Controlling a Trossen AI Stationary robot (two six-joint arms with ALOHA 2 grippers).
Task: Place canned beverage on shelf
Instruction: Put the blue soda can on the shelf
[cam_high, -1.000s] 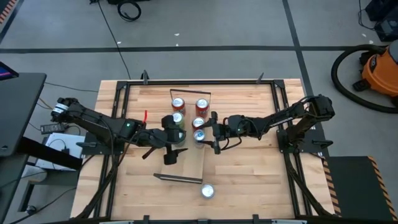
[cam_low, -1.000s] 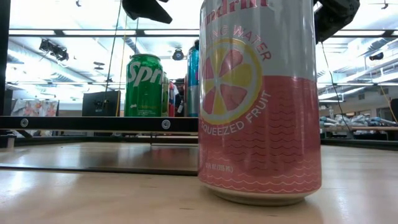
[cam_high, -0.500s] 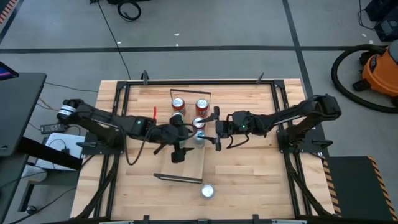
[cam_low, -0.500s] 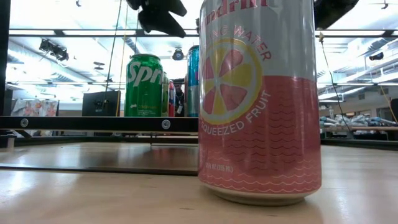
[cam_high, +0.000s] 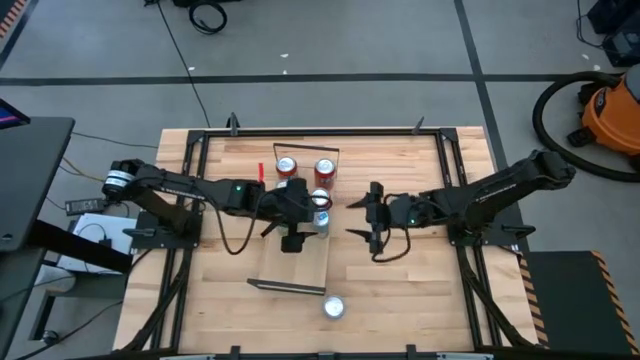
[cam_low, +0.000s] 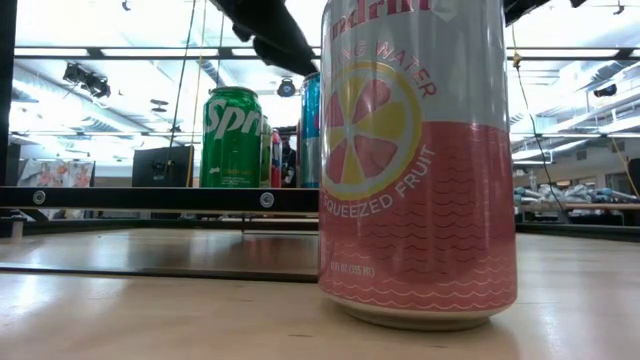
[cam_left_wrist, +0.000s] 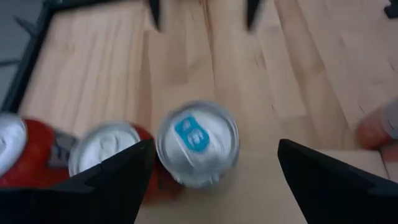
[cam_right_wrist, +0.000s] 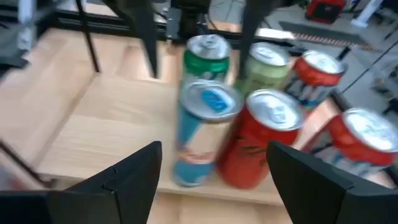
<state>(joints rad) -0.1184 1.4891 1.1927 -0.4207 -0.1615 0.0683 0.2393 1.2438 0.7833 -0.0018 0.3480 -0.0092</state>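
Observation:
The shelf, a light-wood plank with black wire ends, lies across the table's middle. Several cans stand on its far half: three red ones, a blue-tabbed can and green ones. A pink can stands on the table near the front edge and fills the low view. My left gripper hovers open above the shelf, its fingers on either side of the blue-tabbed can without touching it. My right gripper stands open to the right of the cans, with nothing between its fingers.
A black metal frame runs around the tabletop. The shelf's near half is bare wood. An orange vacuum stands on the floor beyond the table's right side.
My left gripper has moved over the shelf toward the table's right, sinking a little and rolling, until the blue-tabbed can stands between its fingers. My right gripper has drawn back from the cans toward the table's right edge and risen. The cans have stayed put.

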